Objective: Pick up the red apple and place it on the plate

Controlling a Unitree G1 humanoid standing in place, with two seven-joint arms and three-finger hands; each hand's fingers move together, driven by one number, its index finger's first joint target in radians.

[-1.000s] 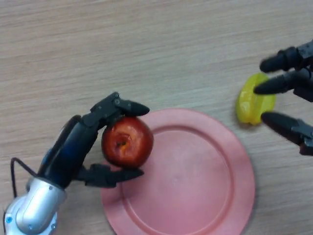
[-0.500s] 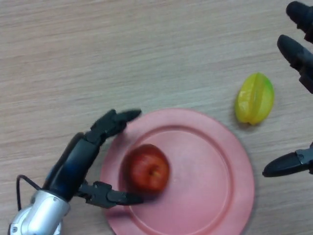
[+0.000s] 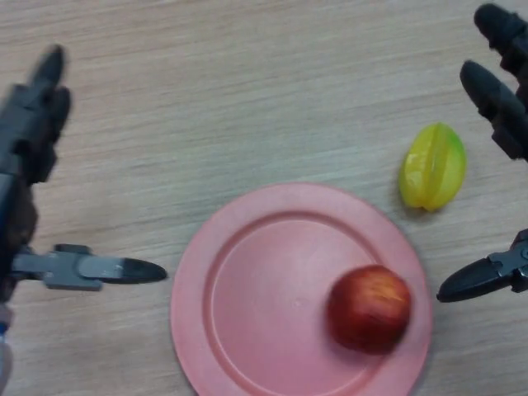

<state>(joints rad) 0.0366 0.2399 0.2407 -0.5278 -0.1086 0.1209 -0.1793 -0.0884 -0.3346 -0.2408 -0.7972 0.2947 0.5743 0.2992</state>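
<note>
With the apple (image 3: 369, 308) resting on the plate (image 3: 247, 330), we judge placing done; our left hand (image 3: 33, 157) and right hand (image 3: 499, 99) spread wide, empty, needing only withdrawal.

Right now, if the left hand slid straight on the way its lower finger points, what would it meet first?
That can't be settled from this view: the left hand's lower finger points right at the pink plate's left rim, but its height above the table is unclear, so whether it would meet the rim is open.

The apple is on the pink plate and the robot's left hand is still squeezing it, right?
Not quite. The red apple is on the pink plate, but the left hand isn't squeezing it. The head view shows that hand open at the left edge, well clear of the plate, with nothing touching the apple.
</note>
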